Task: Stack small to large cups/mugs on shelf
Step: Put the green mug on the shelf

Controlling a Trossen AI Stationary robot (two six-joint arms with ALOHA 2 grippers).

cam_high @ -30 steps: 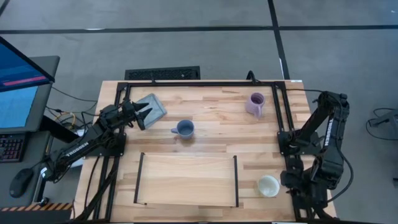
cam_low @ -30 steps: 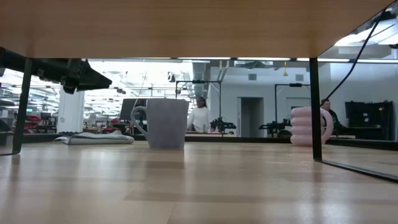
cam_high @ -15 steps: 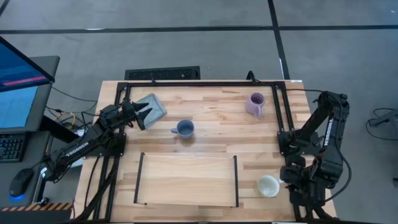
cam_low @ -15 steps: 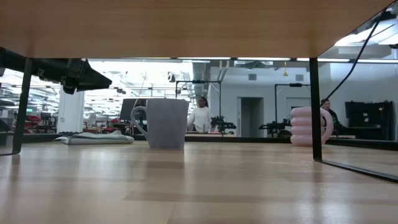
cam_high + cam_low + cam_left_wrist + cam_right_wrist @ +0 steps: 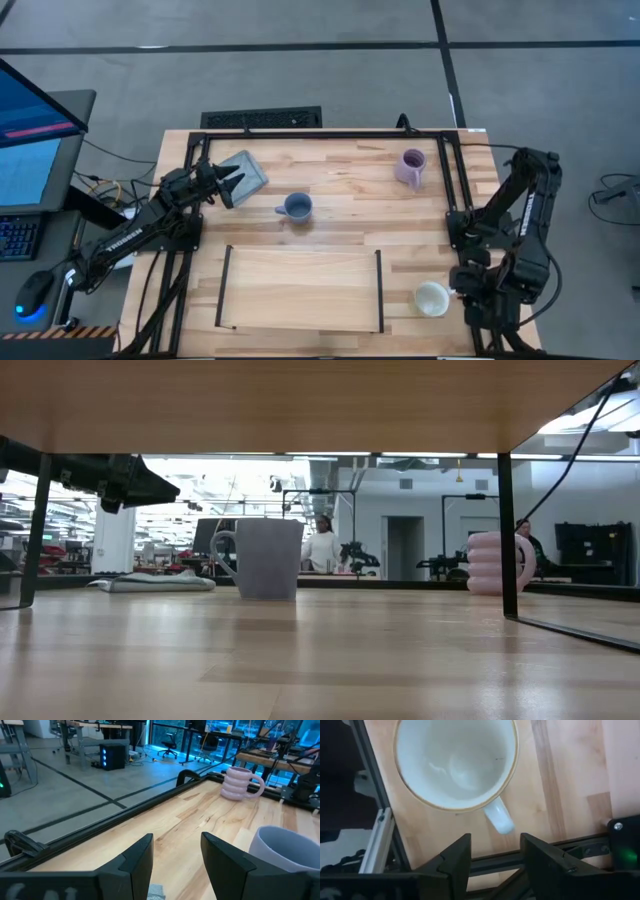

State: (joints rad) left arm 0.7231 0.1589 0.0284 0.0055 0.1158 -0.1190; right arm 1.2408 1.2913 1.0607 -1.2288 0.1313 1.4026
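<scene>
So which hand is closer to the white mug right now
The right hand. It hangs open just above the white mug at the table's near right corner. The left hand is far across the table, over the grey pad.

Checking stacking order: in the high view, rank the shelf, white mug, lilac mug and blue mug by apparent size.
1. shelf, by far.
2. white mug.
3. blue mug and lilac mug: too alike to rank.

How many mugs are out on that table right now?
3. A blue mug stands mid-table behind the shelf; a lilac mug sits toward the far right; a white mug stands right of the shelf, below the right gripper. None seems hidden.
</scene>
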